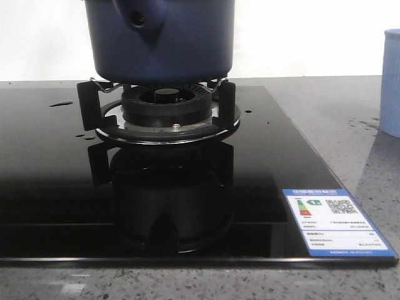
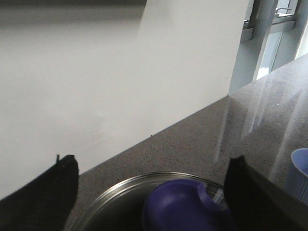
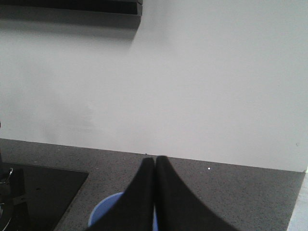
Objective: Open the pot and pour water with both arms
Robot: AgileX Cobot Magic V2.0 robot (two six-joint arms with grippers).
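The dark navy pot [image 1: 162, 44] stands on the burner's stand [image 1: 167, 106], its stub handle with the round hole [image 1: 139, 19] pointing toward the camera. Neither gripper shows in the front view. In the left wrist view my left gripper [image 2: 153, 161] is open just above the pot's lid, with one finger on each side. The lid's steel rim [image 2: 115, 192] and navy knob [image 2: 183, 207] lie between the fingers. My right gripper [image 3: 155, 159] is shut and empty, above the pale blue cup [image 3: 103, 216].
The black glass cooktop [image 1: 56, 175] carries water drops and an energy label [image 1: 334, 222] at its front right corner. The pale blue cup [image 1: 390, 81] stands on the grey counter to the right of the cooktop. A white wall runs behind.
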